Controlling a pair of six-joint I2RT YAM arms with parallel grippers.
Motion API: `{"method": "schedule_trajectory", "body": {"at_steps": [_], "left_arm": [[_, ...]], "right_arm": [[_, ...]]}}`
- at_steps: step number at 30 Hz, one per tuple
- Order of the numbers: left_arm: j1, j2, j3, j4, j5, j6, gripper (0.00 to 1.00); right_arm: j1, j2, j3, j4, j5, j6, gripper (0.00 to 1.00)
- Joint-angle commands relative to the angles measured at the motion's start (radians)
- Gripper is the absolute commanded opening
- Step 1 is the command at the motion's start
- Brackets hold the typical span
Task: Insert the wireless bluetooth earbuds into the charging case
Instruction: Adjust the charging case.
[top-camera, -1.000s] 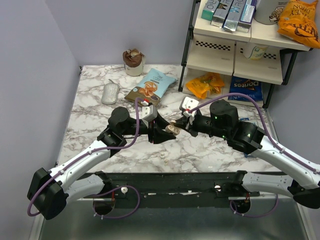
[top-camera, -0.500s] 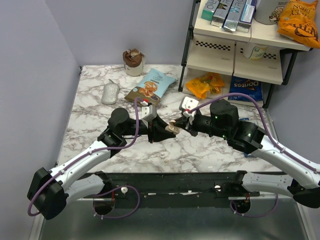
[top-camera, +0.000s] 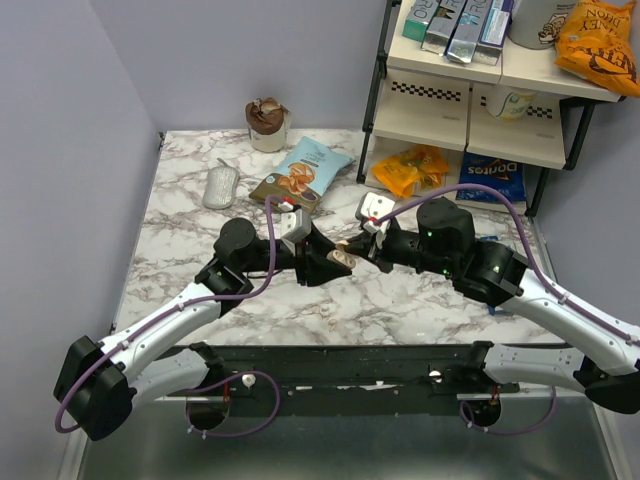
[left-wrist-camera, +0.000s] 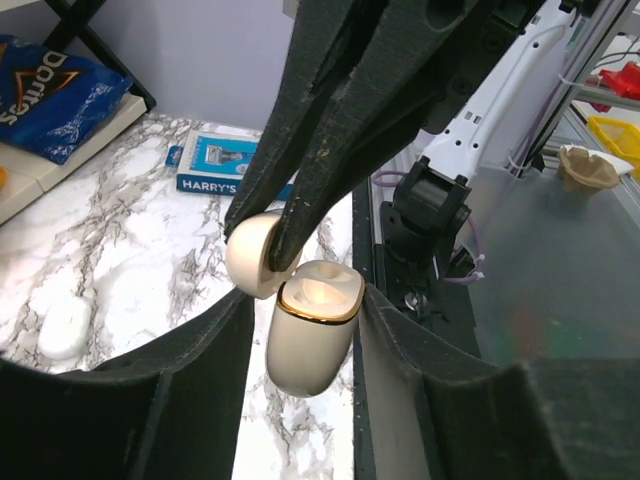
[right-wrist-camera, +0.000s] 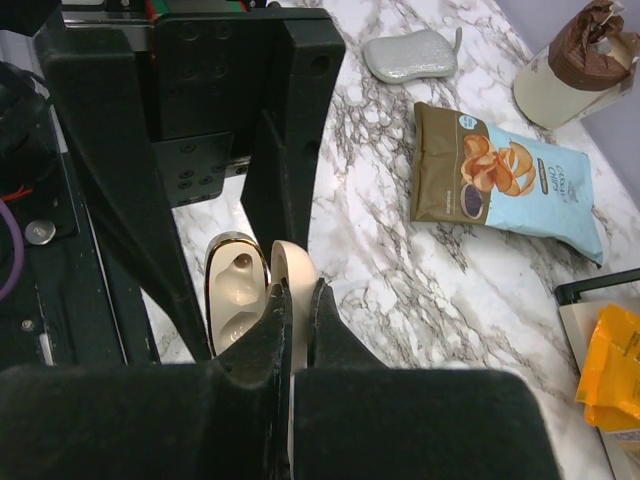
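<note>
The charging case (left-wrist-camera: 308, 335) is glossy cream plastic with a gold-toned rim; the worktop (top-camera: 190, 245) looks like polished marble.

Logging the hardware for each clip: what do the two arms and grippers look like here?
Both arms have white link shells with black joints. A purple cable runs along each, looping free near the wrists. The left gripper and right gripper are matte black, with long, ridged, tapered fingers. Each wrist carries a small white camera block.

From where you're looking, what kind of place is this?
Probably a robot test bench dressed as a pantry corner: a marble-patterned table, a shelf rack holding snack bags, and a chip bag lying on the table.
</note>
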Motion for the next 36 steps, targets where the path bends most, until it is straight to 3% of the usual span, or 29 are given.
{"method": "schedule_trajectory", "body": {"at_steps": [1, 6, 10, 13, 15, 18, 19, 21, 25, 31, 36], "left_arm": [[0.003, -0.008, -0.004, 0.026, 0.008, 0.009, 0.40], [0.003, -0.004, -0.004, 0.028, 0.014, 0.013, 0.12], [0.003, -0.008, -0.009, 0.031, 0.013, 0.018, 0.01], [0.003, -0.013, -0.018, 0.038, 0.010, 0.019, 0.00], [0.001, -0.019, -0.024, 0.041, 0.007, 0.018, 0.00], [0.003, -0.033, -0.041, 0.055, -0.018, 0.015, 0.00], [0.003, -0.039, -0.051, 0.066, -0.029, 0.013, 0.00], [0.003, -0.054, -0.067, 0.081, -0.053, 0.006, 0.00], [0.003, -0.102, -0.142, 0.162, -0.125, -0.025, 0.00], [0.003, -0.244, -0.342, 0.475, -0.312, -0.105, 0.00], [0.001, -0.343, -0.467, 0.676, -0.446, -0.166, 0.00]], "right_arm": [[0.009, 0.002, 0.033, 0.001, -0.001, 0.004, 0.01], [0.010, 0.004, 0.033, -0.004, -0.005, 0.004, 0.01], [0.010, 0.007, 0.039, -0.009, -0.010, 0.006, 0.01], [0.010, 0.008, 0.042, -0.009, -0.005, 0.010, 0.01], [0.010, 0.008, 0.049, -0.007, 0.002, 0.021, 0.08], [0.010, 0.007, 0.057, 0.005, 0.018, 0.046, 0.38], [0.009, -0.001, 0.059, 0.011, 0.030, 0.058, 0.55], [0.010, -0.016, 0.059, 0.043, 0.088, 0.105, 0.66], [0.001, -0.067, 0.050, 0.103, 0.203, 0.187, 0.98], [-0.049, -0.105, -0.056, 0.145, 0.323, 0.383, 0.98], [-0.069, -0.145, -0.275, 0.221, 0.346, 0.524, 0.98]]}}
